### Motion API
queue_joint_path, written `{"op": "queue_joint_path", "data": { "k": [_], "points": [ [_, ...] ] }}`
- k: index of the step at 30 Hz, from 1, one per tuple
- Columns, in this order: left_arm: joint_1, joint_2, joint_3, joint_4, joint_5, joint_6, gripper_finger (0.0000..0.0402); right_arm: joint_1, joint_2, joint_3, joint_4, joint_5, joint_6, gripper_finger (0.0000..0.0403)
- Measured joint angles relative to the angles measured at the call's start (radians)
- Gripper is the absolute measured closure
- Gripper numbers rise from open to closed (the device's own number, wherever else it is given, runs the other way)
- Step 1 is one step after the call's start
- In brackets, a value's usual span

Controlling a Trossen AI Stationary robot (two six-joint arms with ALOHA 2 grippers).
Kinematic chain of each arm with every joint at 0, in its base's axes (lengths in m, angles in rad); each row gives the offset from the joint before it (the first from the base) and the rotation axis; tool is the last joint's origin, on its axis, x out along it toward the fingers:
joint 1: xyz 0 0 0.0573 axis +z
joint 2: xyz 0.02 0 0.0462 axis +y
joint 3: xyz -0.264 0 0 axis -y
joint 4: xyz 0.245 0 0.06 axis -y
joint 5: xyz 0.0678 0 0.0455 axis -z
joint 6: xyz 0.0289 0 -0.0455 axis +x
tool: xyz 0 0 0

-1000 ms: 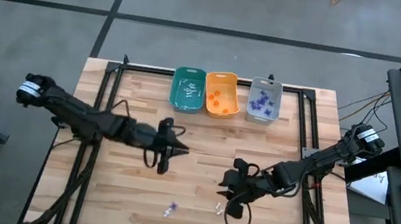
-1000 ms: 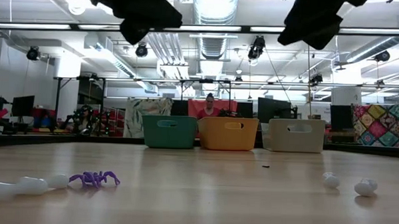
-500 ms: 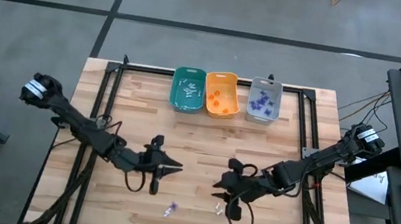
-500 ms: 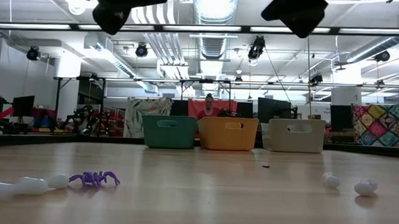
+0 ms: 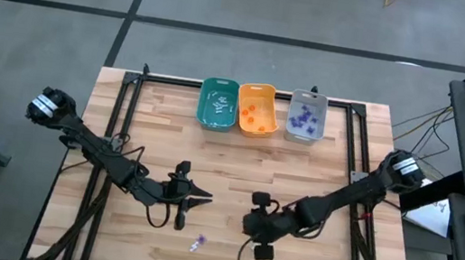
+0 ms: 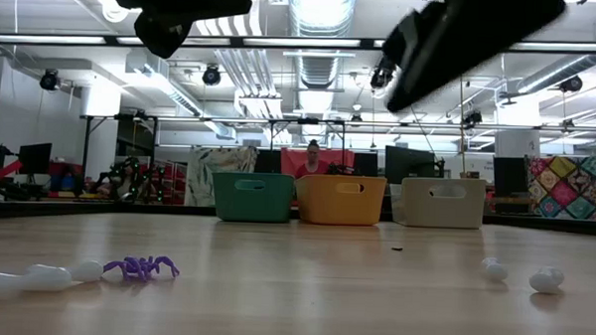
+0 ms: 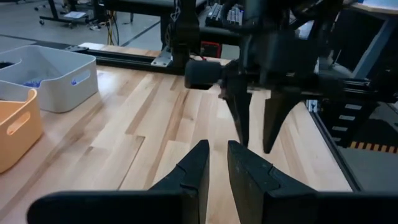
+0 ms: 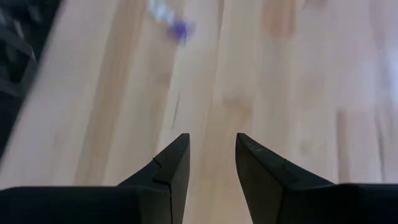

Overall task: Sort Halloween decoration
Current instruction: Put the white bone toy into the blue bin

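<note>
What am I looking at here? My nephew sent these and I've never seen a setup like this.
It is a two-armed robot at a wooden table, sorting small Halloween trinkets. One picture looks down from above, one looks level across the tabletop, and one comes from a camera on each wrist.

The left gripper and right gripper hang above the table's near half, facing each other. The left one's fingers stand nearly together, the right one's a little apart, and neither holds anything.

At the far edge stand a teal bin, an orange bin and a grey bin, each already holding trinkets. Still loose on the table are a purple spider with white pieces beside it, and two more white pieces off to the other side.
</note>
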Motion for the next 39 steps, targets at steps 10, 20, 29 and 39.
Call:
{"op": "queue_joint_path", "data": {
  "k": [10, 20, 29, 39],
  "points": [
    [0.000, 0.004, 0.000, 0.000, 0.000, 0.000, 0.0361, 0.039, 0.115, 0.109, -0.241, -0.117, -0.063, 0.0284],
    [0.000, 0.008, 0.000, 0.005, 0.000, 0.000, 0.0361, 0.042, 0.234, 0.217, -0.320, -0.114, -0.164, 0.0284],
    [0.000, 0.008, 0.000, 0.006, 0.000, 0.000, 0.0361, 0.031, 0.238, 0.206, -0.324, -0.114, -0.209, 0.0284],
    [0.000, 0.008, 0.000, 0.006, 0.000, 0.000, 0.0361, 0.024, 0.239, 0.140, -0.277, -0.114, -0.225, 0.0284]
  ]
}}
